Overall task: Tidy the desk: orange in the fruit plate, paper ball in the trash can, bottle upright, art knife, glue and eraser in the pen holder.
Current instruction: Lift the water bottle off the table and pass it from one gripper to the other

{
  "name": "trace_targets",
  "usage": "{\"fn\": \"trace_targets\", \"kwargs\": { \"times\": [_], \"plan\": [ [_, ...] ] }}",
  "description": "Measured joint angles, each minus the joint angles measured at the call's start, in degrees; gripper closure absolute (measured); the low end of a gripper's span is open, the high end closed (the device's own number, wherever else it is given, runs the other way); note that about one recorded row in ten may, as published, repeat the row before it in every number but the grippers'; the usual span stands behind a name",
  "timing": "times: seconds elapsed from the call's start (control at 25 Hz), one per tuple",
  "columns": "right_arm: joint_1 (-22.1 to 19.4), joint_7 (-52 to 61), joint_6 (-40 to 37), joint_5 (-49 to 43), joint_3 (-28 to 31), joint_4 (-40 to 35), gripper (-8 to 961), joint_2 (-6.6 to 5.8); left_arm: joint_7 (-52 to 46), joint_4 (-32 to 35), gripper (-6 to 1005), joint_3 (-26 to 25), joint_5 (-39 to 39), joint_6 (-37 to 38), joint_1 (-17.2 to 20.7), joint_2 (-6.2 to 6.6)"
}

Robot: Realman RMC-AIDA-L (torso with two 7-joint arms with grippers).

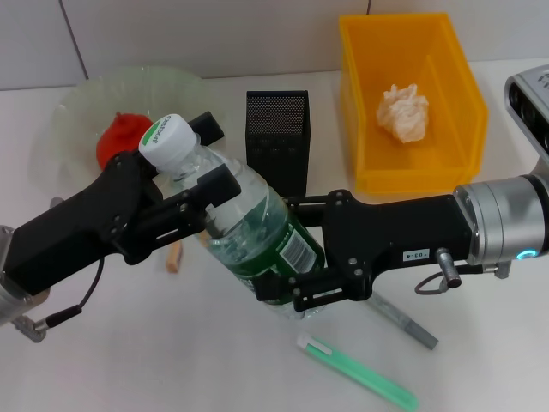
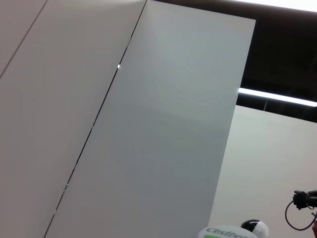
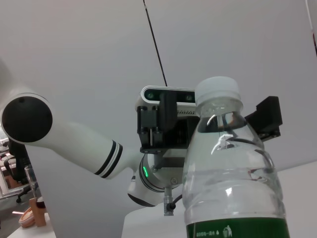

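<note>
Head view: we see both arms meeting over the middle of the white desk (image 1: 103, 360) on the small clear plastic water bottle with white cap and dark green label (image 1: 257, 227). The bottle is tilted, cap toward the robot's left and away from us, base toward the right. The left gripper (image 1: 202, 172) has its black fingers clamped around the bottle's neck and shoulder just under the cap. The right gripper (image 1: 296, 287) grasps the lower body at the label, one finger above and one below.

Behind the left arm sits the wide, shallow, translucent pale-green fruit plate with ruffled rim (image 1: 86, 99), and the red-orange roundish orange (image 1: 120, 137) lies in it, partly hidden by the gripper. The square black metal-mesh pen holder (image 1: 277, 137) stands upright behind the bottle. To its right, the bright yellow rectangular plastic trash can (image 1: 407, 103) holds the crumpled white paper ball (image 1: 403, 112).

On the desk nearest us lies a mint-green flat art knife (image 1: 356, 371), and a grey stick-like item (image 1: 407, 322) juts from under the right arm; we cannot tell what it is. A small tan piece (image 1: 174, 256) peeks below the left gripper, possibly the eraser.

Right wrist view: the bottle (image 3: 230, 168) fills the foreground, the left gripper's fingers (image 3: 265, 116) at its neck.
</note>
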Motion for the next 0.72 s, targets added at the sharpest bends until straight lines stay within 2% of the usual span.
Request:
{"fn": "trace_targets", "kwargs": {
  "times": [0.72],
  "plan": [
    [-0.15, -0.10, 0.03, 0.00, -0.07, 0.26, 187, 0.07, 0.04, 0.00, 143, 0.29, -0.07, -0.67, 0.30, 0.00]
  ]
}}
